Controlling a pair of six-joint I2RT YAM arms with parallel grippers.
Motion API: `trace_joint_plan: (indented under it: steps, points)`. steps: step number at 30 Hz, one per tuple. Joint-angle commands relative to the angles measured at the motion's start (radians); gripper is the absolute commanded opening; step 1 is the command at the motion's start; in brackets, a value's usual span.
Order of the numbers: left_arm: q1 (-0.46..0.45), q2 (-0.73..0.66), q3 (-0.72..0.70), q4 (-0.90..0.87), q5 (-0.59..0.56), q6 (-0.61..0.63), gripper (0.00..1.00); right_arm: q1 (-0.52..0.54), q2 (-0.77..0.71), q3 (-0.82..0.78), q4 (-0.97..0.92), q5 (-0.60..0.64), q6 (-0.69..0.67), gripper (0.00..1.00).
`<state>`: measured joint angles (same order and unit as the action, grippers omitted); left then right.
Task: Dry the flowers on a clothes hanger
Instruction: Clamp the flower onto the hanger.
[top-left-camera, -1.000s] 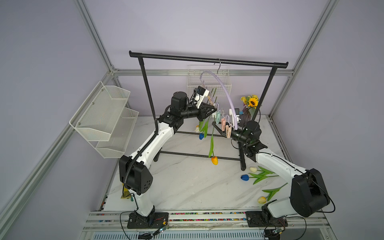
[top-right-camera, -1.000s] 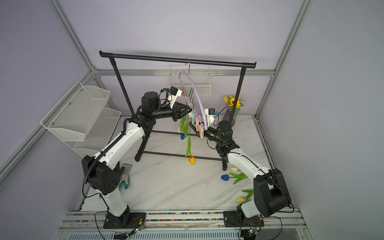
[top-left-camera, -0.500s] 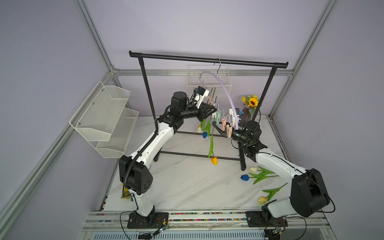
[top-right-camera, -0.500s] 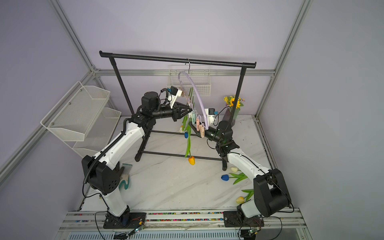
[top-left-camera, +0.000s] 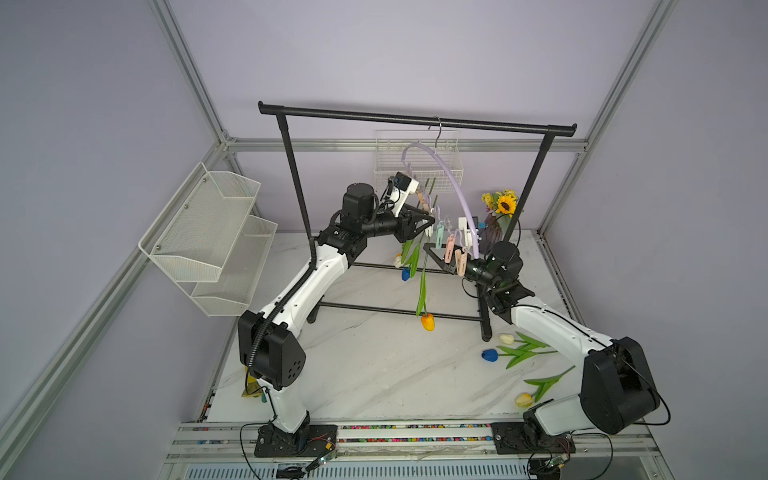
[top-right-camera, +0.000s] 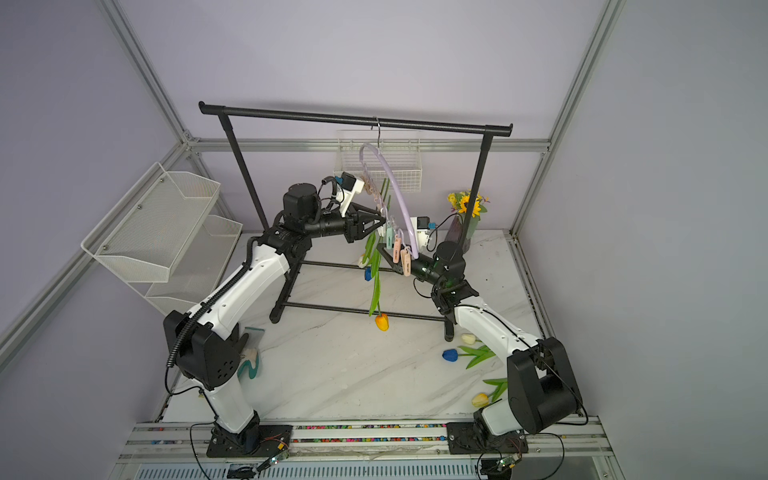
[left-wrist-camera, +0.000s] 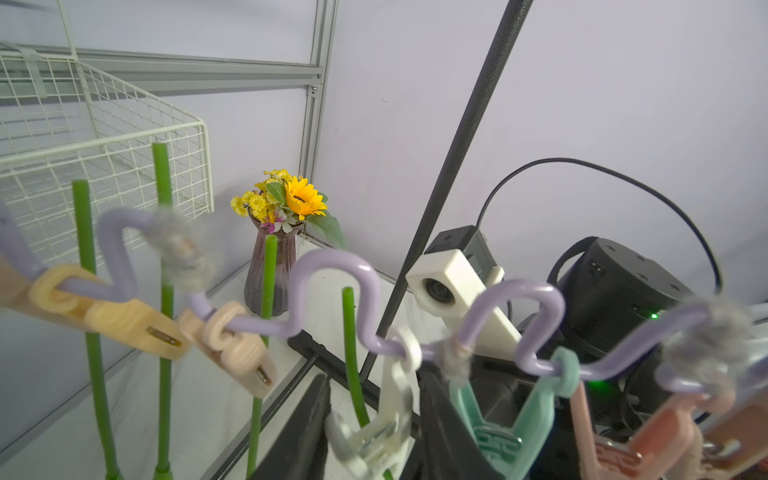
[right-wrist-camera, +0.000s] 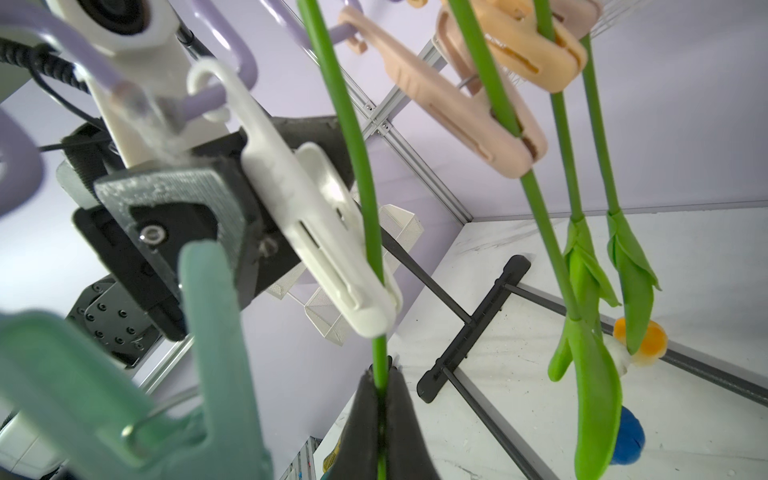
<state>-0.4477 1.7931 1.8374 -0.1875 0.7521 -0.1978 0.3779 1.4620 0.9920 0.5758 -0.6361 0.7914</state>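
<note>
The lilac clothes hanger (top-left-camera: 453, 183) (top-right-camera: 397, 195) hangs from the rack by its wire hook, with pastel clothespins along its wavy bar (left-wrist-camera: 332, 266). Three flowers hang head-down from peach pins (right-wrist-camera: 469, 112). A fourth stem (right-wrist-camera: 357, 145), with an orange head (top-left-camera: 427, 322), sits in the white clothespin (left-wrist-camera: 390, 399) (right-wrist-camera: 316, 232), which is closed on it. My left gripper (left-wrist-camera: 374, 399) (top-left-camera: 432, 224) is open, one jaw on each side of that pin. Just below, my right gripper (right-wrist-camera: 380, 386) (top-left-camera: 428, 247) is shut on the same stem. Three more flowers (top-left-camera: 489, 355) lie on the table.
The black garment rack (top-left-camera: 415, 120) spans the back, its base bars (top-left-camera: 374, 309) on the marble table. A sunflower vase (top-left-camera: 500, 208) stands at the back right. A wire basket (top-left-camera: 417, 166) hangs on the rear wall and mesh shelves (top-left-camera: 208, 237) on the left.
My left gripper's jaws have spread apart around the white clothespin. The hanger and hanging flowers have swayed slightly. The right gripper keeps its hold on the stem.
</note>
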Motion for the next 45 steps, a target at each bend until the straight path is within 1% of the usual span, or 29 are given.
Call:
trace_joint_plan:
  steps: [1, 3, 8, 13, 16, 19, 21, 30, 33, 39, 43, 45]
  points:
    - [-0.005, -0.040, 0.022, 0.038, 0.008, 0.001, 0.49, 0.009, -0.003, 0.028, 0.039, 0.013, 0.018, 0.00]
    - [-0.005, -0.044, 0.019, 0.039, 0.007, 0.000, 0.54, 0.007, -0.005, 0.028, 0.037, 0.016, 0.015, 0.00]
    - [-0.005, -0.056, 0.020, 0.039, 0.000, 0.000, 0.71, 0.008, -0.012, 0.028, 0.015, 0.031, -0.009, 0.00]
    - [0.000, -0.080, 0.004, 0.053, -0.001, -0.009, 0.79, 0.007, -0.026, 0.028, -0.056, 0.053, -0.083, 0.18]
    - [0.004, -0.096, -0.007, 0.060, 0.000, -0.012, 0.80, 0.008, -0.043, 0.015, -0.085, 0.077, -0.124, 0.25]
    - [0.007, -0.108, -0.009, 0.057, -0.004, -0.012, 0.80, 0.008, -0.068, -0.002, -0.122, 0.109, -0.174, 0.35]
    - [0.010, -0.118, -0.012, 0.053, -0.004, -0.038, 0.80, 0.007, -0.083, -0.005, -0.158, 0.125, -0.206, 0.37]
    - [0.022, -0.177, -0.044, 0.012, -0.049, -0.035, 0.84, 0.007, -0.182, -0.060, -0.280, 0.205, -0.305, 0.52]
    - [0.030, -0.206, -0.074, 0.001, -0.065, -0.034, 0.84, 0.007, -0.211, -0.080, -0.336, 0.220, -0.325, 0.55]
    - [0.040, -0.294, -0.189, -0.028, -0.121, -0.022, 0.85, 0.007, -0.323, -0.144, -0.507, 0.299, -0.329, 0.57]
    - [0.040, -0.371, -0.315, -0.036, -0.211, -0.022, 0.85, 0.006, -0.400, -0.156, -0.707, 0.421, -0.306, 0.59]
    - [0.039, -0.447, -0.392, -0.040, -0.267, -0.032, 0.85, 0.006, -0.430, -0.165, -0.805, 0.502, -0.283, 0.60]
